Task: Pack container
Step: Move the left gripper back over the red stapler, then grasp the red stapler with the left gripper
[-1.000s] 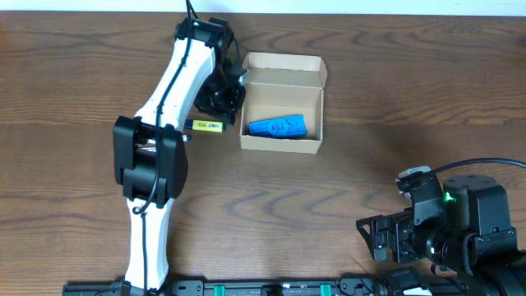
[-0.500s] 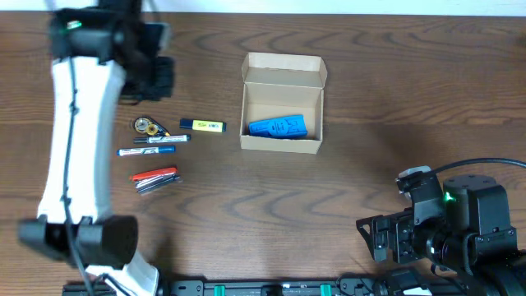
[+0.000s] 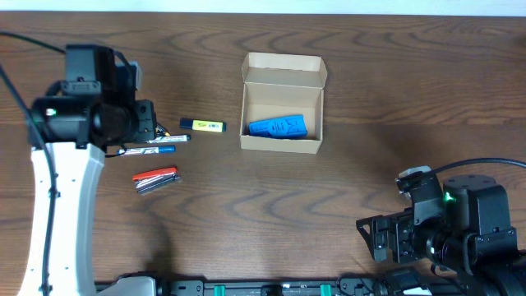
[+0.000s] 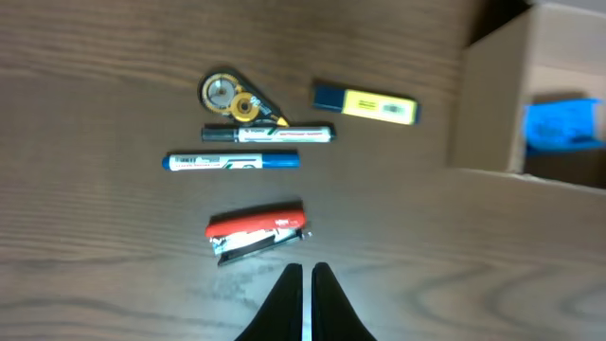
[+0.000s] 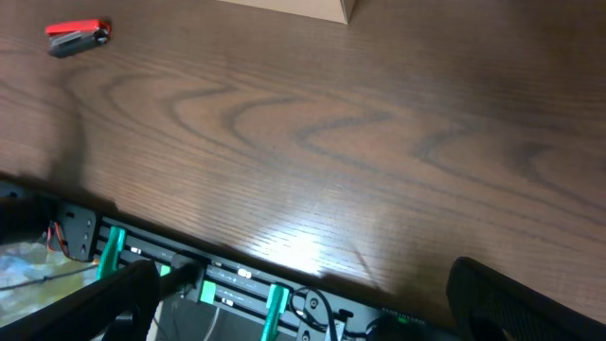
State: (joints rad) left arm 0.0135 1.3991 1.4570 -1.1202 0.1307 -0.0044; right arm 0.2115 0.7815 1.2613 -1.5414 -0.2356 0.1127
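Box [image 3: 282,103] open at the far middle of the counter [image 3: 370,164], blue item [image 3: 277,127] inside.
Left hand [image 4: 306,284] hangs pinched shut and empty over the stapler [image 4: 258,230] and pens [image 4: 232,161]; right hand [image 5: 317,294] gapes wide, empty, by the near edge.

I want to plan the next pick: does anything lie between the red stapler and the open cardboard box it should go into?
Nothing visible does. Bare wood lies between the red stapler and the box, whose flap stands open. The yellow highlighter lies off to the side of that line.
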